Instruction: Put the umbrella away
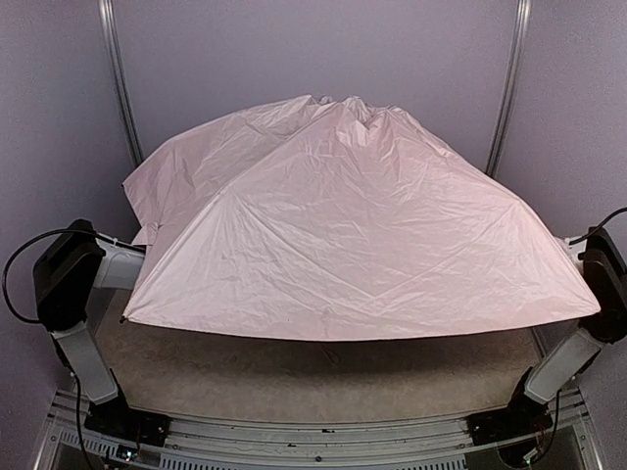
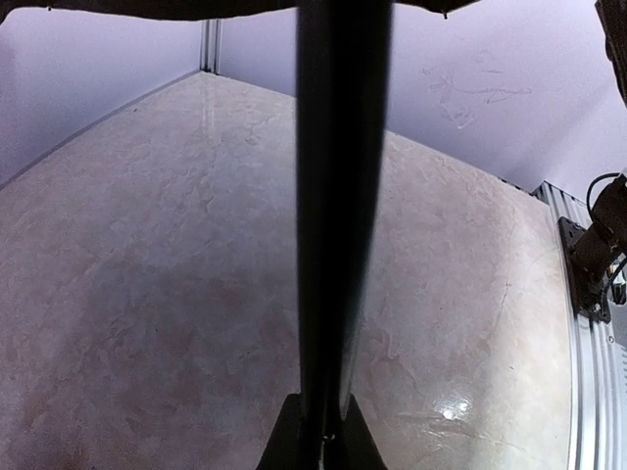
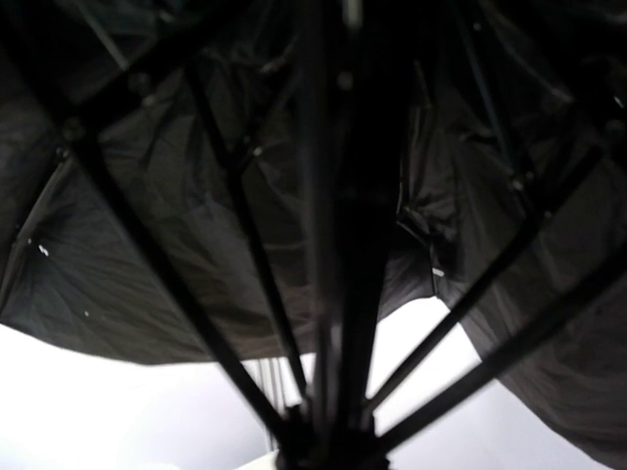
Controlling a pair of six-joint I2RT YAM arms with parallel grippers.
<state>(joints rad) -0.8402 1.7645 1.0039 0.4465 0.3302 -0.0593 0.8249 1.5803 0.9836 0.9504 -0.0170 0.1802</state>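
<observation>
The pale pink umbrella [image 1: 353, 235] is open, and its canopy covers most of the table in the top view. Both grippers are hidden under it there. In the left wrist view, my left gripper [image 2: 323, 416] is shut on the umbrella's black shaft [image 2: 338, 196], which runs straight up from the jaws above the table. In the right wrist view, the dark ribs [image 3: 176, 284] and the shaft [image 3: 358, 245] converge right at my right gripper [image 3: 328, 448]. It appears to be shut on the hub there, under the dark underside of the canopy. Its fingers are hard to make out.
The beige table top [image 1: 323, 377] shows below the canopy's front edge and in the left wrist view [image 2: 147, 245]. The left arm [image 1: 69, 279] and right arm [image 1: 600, 294] reach in from the sides. Purple walls enclose the table. A metal rail [image 2: 593, 392] edges its side.
</observation>
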